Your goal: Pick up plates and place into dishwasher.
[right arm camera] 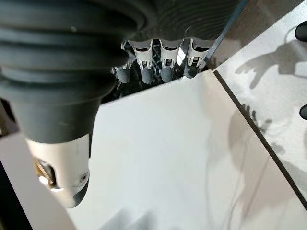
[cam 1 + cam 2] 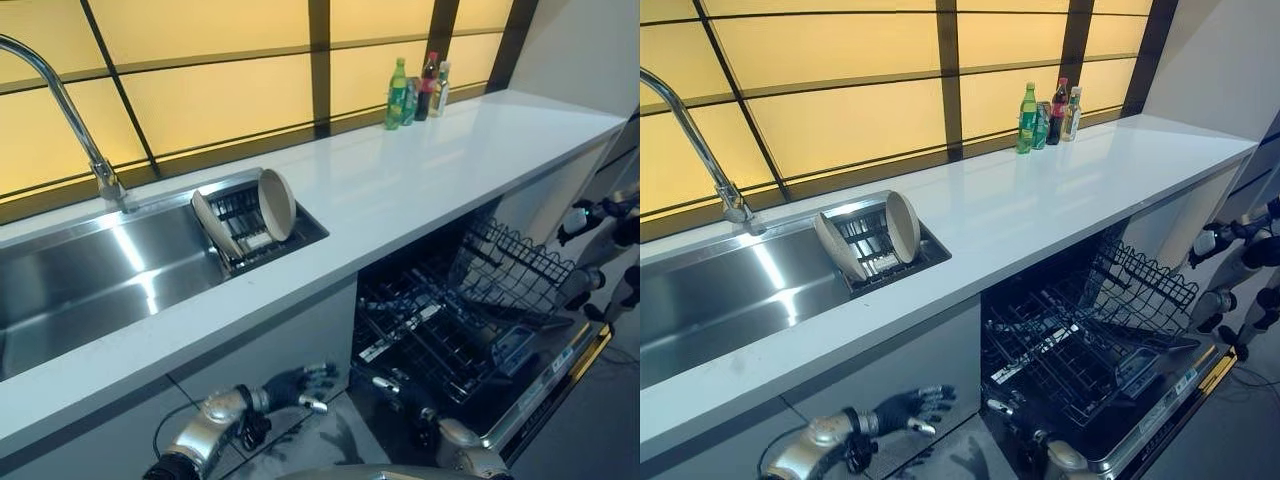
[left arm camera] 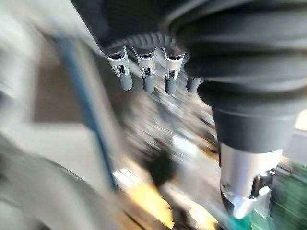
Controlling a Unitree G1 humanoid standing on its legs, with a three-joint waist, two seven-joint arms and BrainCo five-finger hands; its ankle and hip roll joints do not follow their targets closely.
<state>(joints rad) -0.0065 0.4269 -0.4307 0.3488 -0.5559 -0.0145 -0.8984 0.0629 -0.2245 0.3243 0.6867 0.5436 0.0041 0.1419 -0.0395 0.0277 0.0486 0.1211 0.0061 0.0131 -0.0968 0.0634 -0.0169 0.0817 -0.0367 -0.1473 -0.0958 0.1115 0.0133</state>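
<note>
Two plates [image 2: 277, 203] stood on edge in the rack [image 2: 245, 225] at the sink's [image 2: 90, 275] right end, set in the white table [image 2: 420, 170]. The dishwasher [image 2: 470, 330] below gaped open, racks pulled out. My left hand [image 2: 300, 385] hung low before the cabinet, fingers relaxed, holding nothing. My right hand [image 1: 158, 64] hung released too, fingers straight.

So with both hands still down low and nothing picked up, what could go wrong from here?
1. The two beige round plates lean on edge in the dark sink rack; a clumsy grasp could tip one into the steel sink.
2. The open dishwasher's black wire rack juts out; an arm could snag it.
3. The left hand starts under the white counter and could clip its edge when rising.
</note>
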